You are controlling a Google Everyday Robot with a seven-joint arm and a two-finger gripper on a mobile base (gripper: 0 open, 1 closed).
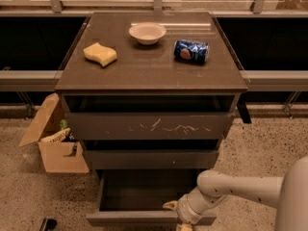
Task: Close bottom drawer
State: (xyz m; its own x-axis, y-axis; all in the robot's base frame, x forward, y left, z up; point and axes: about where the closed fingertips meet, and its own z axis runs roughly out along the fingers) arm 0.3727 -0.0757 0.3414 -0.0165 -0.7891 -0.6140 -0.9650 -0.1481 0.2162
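Observation:
The bottom drawer (144,219) is the lowest of the cabinet's three and stands pulled far out, its dark empty inside showing. My gripper (177,216) is at the right part of the drawer's front edge, touching or just above it, with the white arm (240,189) reaching in from the lower right. The middle drawer (150,159) and the scratched top drawer (149,125) are each slightly out.
On the cabinet top (151,69) lie a yellow sponge (100,54), a white bowl (147,33) and a blue can (191,51) on its side. An open cardboard box (55,143) stands on the speckled floor to the left. Dark shelving runs behind on both sides.

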